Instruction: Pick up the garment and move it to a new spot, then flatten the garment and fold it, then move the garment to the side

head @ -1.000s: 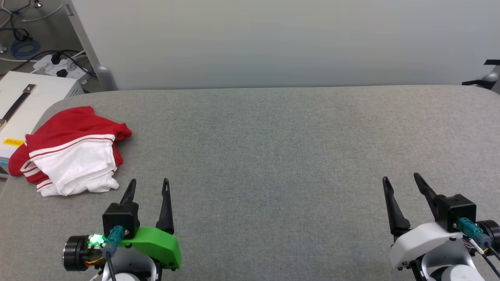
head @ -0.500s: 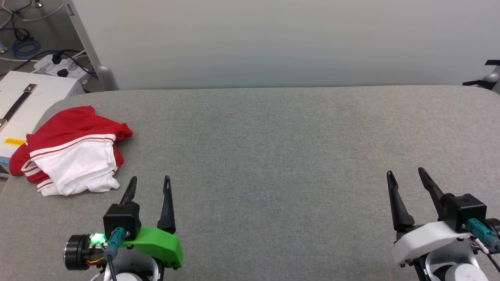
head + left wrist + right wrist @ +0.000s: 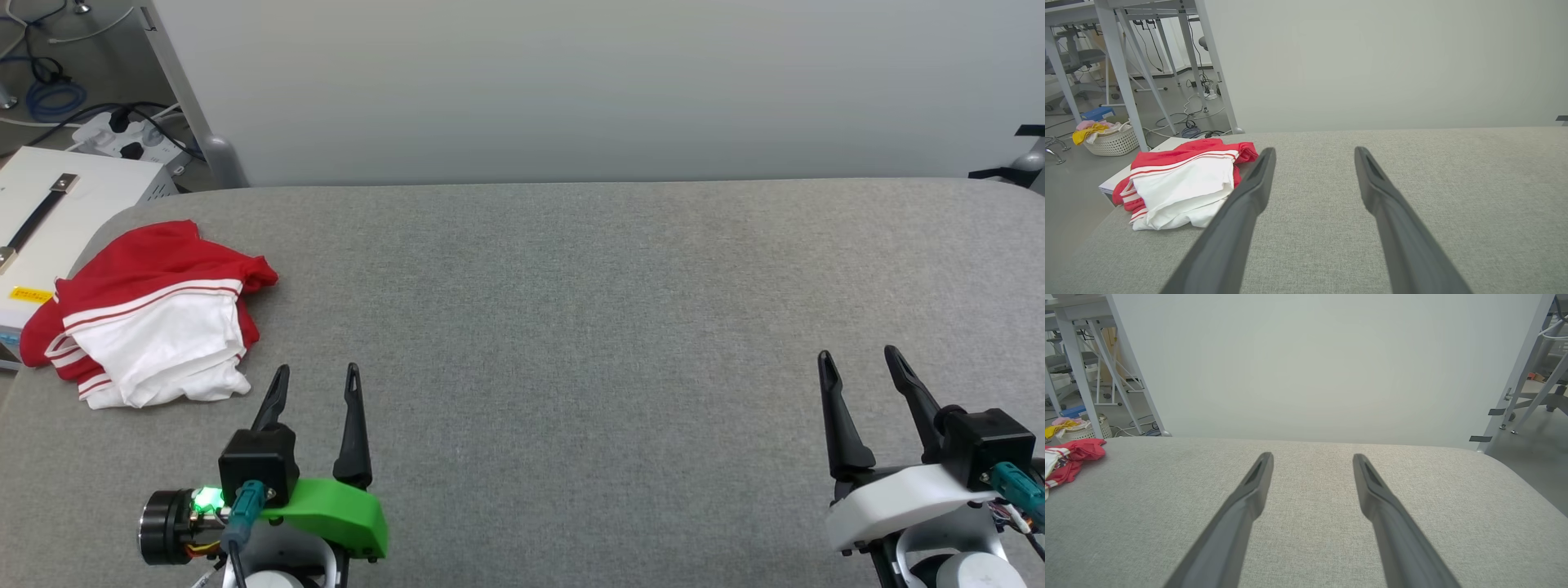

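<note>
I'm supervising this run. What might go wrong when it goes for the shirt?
1. The garment lies crumpled at the table's left edge beside a white box. A clumsy approach by the open left gripper might nudge it off.
2. Its layers are bunched, so a pinch may catch only one.

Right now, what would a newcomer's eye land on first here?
The crumpled red and white garment at the left edge of the grey table stands out most. Next is the left gripper on its bright green mount, fingers open, near the garment. The right gripper is open at lower right.
</note>
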Robot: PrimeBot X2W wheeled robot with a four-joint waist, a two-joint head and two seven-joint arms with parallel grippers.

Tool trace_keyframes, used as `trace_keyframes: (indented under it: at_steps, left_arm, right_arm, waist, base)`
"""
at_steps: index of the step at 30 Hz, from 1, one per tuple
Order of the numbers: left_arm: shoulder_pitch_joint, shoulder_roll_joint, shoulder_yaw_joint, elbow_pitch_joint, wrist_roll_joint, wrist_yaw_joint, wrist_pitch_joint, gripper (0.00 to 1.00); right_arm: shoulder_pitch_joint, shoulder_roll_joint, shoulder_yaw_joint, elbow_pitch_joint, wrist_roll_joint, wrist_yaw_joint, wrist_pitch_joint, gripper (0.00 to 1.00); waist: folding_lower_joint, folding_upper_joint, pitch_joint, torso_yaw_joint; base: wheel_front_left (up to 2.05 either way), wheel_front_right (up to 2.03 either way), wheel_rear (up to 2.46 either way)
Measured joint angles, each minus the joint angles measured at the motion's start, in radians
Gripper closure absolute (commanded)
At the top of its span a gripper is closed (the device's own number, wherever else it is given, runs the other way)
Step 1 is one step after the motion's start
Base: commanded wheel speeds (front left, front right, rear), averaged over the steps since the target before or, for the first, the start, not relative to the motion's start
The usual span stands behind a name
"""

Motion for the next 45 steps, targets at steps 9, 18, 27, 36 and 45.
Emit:
trace_keyframes:
  at_steps: [9,18,27,36,45]
  left_arm:
    - [0.0,0.0,-0.011,0.0,-0.001,0.01,-0.019,0.0]
    - [0.0,0.0,-0.017,0.0,-0.007,0.019,-0.038,0.0]
    - [0.0,0.0,-0.025,0.002,-0.008,0.026,-0.055,0.0]
    - [0.0,0.0,-0.034,0.003,-0.008,0.031,-0.076,0.0]
    - [0.0,0.0,-0.043,0.003,-0.011,0.035,-0.098,0.0]
  right_arm:
    - [0.004,0.0,-0.008,-0.002,0.018,0.0,-0.021,0.0]
    - [0.018,0.0,-0.009,-0.001,0.044,0.0,-0.039,0.0]
    - [0.019,0.0,-0.01,-0.001,0.052,0.0,-0.056,0.0]
    - [0.022,0.0,-0.005,-0.003,0.058,0.0,-0.075,0.0]
    - [0.038,0.0,0.005,-0.01,0.06,0.0,-0.093,0.0]
  waist:
    - [0.0,0.0,0.0,0.003]
    - [0.0,0.0,-0.002,0.006]
    - [0.0,0.0,0.0,0.009]
    - [0.0,0.0,-0.001,0.011]
    - [0.0,0.0,-0.004,0.014]
  base:
    - [0.0,0.0,0.0]
    - [0.0,0.0,0.0]
    - [0.0,0.0,0.0]
    - [0.0,0.0,0.0]
    - [0.0,0.0,0.0]
